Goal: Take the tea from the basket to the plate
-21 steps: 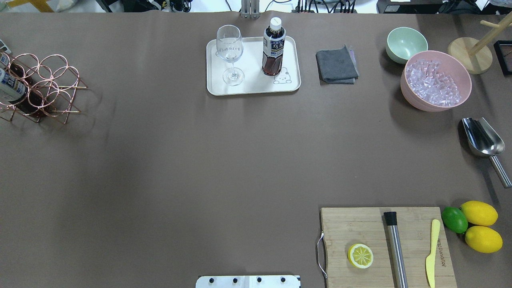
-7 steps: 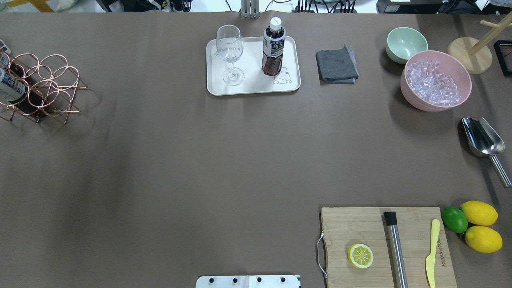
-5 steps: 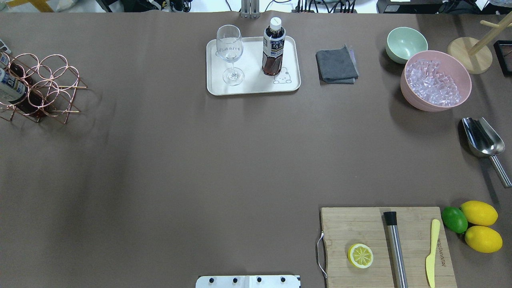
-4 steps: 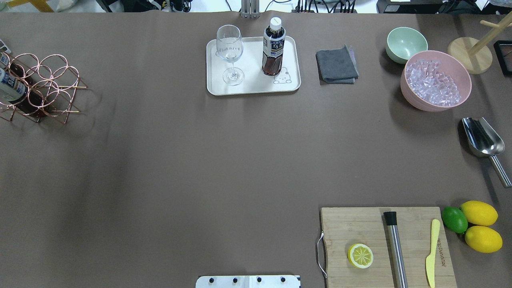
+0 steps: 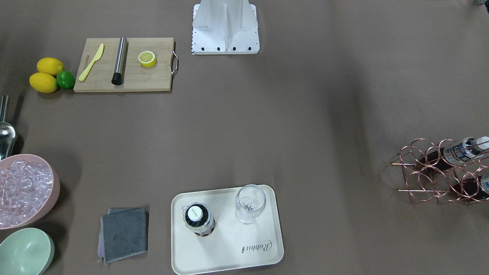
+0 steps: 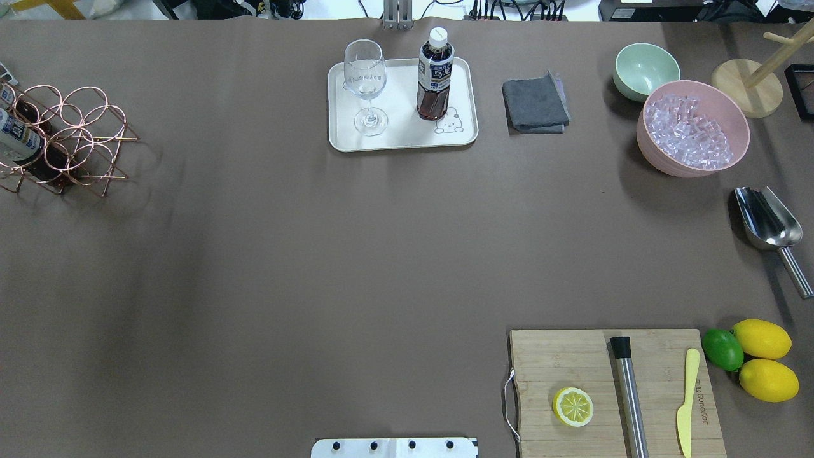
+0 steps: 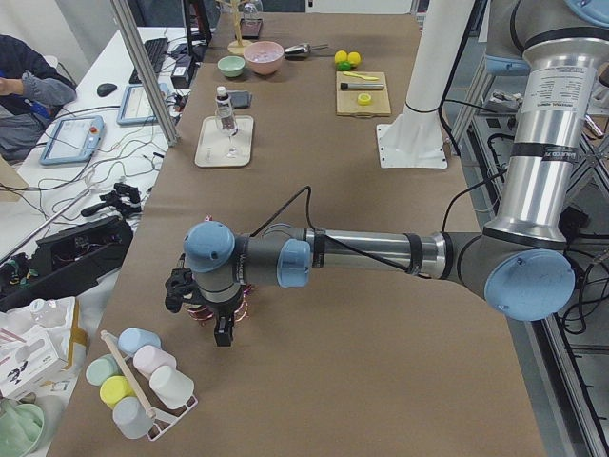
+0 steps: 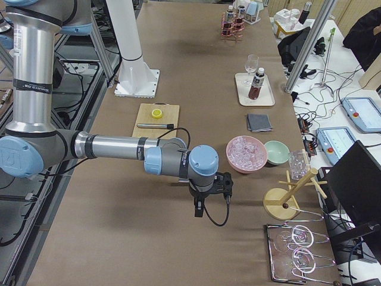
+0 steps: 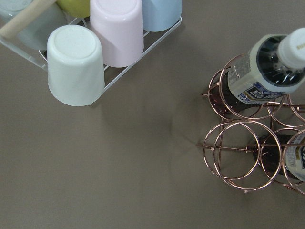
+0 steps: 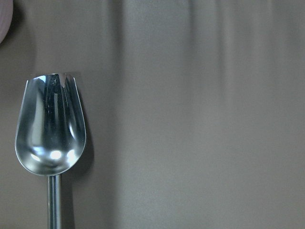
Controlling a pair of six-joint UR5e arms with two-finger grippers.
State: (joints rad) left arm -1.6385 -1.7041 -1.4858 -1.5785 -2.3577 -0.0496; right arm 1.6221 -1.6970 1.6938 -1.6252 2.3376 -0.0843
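- One tea btl [image 6: 435, 76] is being shown standing upright on the plate [image 6: 407, 135], just beside a stemmed glass [image 6: 365, 79]
- Two other btls [image 9: 267, 71] are being held lying in ring cells of the basket [image 6: 70, 137], well apart from the plate, at the table's left end
- L gripper [image 7: 223, 328] is being held over the table by the basket, near a cup rack [image 9: 95, 52]; whether its jaws are apart or together can't be told
- R gripper [image 8: 199, 210] is being held over the table near a metal scoop [image 10: 50, 129]; jaw state can't be told either
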